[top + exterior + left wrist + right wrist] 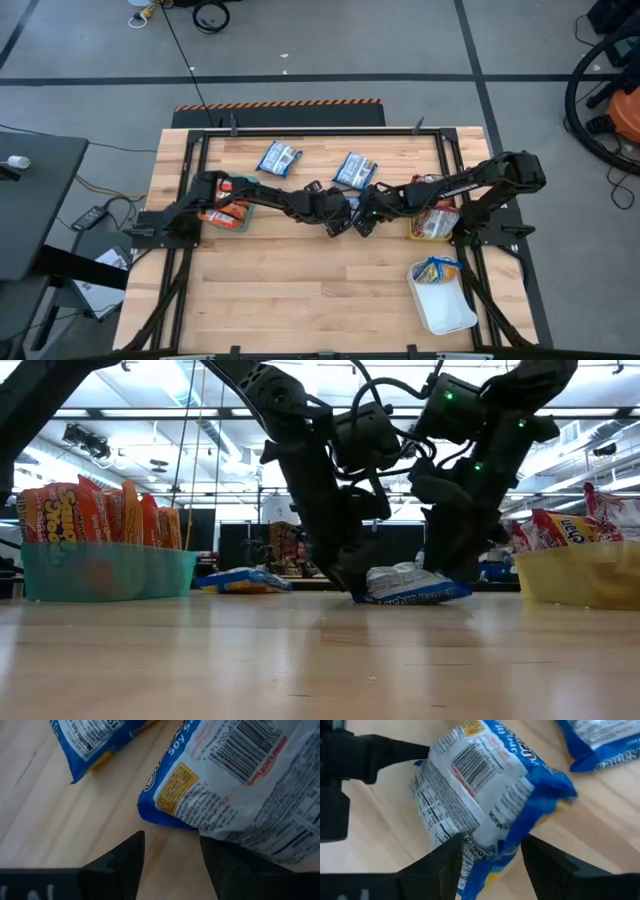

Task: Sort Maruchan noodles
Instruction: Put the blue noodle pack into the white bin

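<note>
A blue-and-white noodle packet [410,585] lies on the table's middle, between my two grippers. My right gripper [490,857] is closing on its near end. My left gripper [170,865] is open at the packet's other side; the packet's corner [165,805] lies just ahead of its fingers. In the high view the two grippers meet at mid-table, the left [338,218] beside the right [366,218]. Two more blue-and-white packets [278,158] [355,170] lie flat toward the far edge. My left gripper has one finger [240,865] at the packet's long edge [225,836]; I cannot tell whether it touches. My right gripper has the packet's crumpled end [492,842] between its two fingers, slanting down from the table's right. The rest of the packet lies on the table, slightly tilted.
A teal bin [240,225] at the left holds orange-red packets. A yellow bin [415,232] at the right holds silvery-red packets. A white bin [445,315] near the front right holds a blue packet. Bare wood lies toward the near edge.
</note>
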Robot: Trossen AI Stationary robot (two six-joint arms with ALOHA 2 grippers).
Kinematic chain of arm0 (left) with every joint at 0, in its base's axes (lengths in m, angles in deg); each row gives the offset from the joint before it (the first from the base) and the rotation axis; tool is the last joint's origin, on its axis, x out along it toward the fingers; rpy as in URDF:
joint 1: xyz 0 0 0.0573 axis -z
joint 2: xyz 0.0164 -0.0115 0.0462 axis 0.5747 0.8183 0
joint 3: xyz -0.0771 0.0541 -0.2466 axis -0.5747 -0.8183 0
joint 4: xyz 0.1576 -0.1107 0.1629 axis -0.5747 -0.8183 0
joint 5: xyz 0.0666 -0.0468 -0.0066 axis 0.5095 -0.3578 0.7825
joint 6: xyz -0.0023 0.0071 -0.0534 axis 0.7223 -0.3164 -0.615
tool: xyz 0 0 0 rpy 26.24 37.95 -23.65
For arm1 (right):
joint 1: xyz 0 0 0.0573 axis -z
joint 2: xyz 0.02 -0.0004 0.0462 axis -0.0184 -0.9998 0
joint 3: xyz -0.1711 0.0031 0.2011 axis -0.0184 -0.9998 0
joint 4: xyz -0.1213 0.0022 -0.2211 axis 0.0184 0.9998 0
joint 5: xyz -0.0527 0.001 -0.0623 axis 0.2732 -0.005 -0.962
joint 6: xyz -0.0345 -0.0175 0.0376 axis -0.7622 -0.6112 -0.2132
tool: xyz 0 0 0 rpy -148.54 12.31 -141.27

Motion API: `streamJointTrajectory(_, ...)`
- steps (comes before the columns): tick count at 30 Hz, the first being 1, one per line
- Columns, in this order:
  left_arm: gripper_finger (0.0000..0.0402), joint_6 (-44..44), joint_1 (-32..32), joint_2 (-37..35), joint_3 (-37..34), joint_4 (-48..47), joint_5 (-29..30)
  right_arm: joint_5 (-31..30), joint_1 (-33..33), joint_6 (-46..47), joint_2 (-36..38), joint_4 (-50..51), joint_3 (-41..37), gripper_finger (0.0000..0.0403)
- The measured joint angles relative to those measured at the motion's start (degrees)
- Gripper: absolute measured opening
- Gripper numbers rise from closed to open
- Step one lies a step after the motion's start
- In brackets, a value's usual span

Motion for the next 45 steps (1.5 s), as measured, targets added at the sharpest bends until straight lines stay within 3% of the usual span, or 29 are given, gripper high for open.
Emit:
streamJointTrajectory(6,0.0201,0.5,0.78,-0.66,-0.21,-1.61,-0.23,0.85,0.38,-2.34,-0.35,-2.97,0.0,0.0159)
streamJointTrajectory(14,0.0201,0.36,1.91,-6.88,-0.32,-8.8,-0.12,-1.81,-0.74,-7.64,3.05,0.24,0.34,0.0016)
streamJointTrajectory(21,0.0201,-4.37,6.93,-17.33,-0.36,-18.08,1.12,-4.9,-6.11,-17.4,8.92,23.19,12.25,0.0008)
streamJointTrajectory(26,0.0201,-4.84,12.92,-23.2,-0.25,-15.76,4.09,-3.45,-14.97,-20.6,11.48,40.58,25.95,0.0009)
streamJointTrajectory(31,0.0201,-4.13,19.59,-24.63,-0.32,-10.14,7.78,1.07,-27.98,-18.4,12.73,48.98,35.22,0.0006)
streamJointTrajectory(39,0.0201,-0.9,27.76,-24.35,-0.3,6.43,8.15,7.42,-50.09,-4.41,13.2,53.18,37.26,0.0008)
streamJointTrajectory(45,0.0201,6.61,31.94,-23.38,-0.28,17.77,6.09,9.19,-59.85,4.55,9.76,59.66,37.26,0.0008)
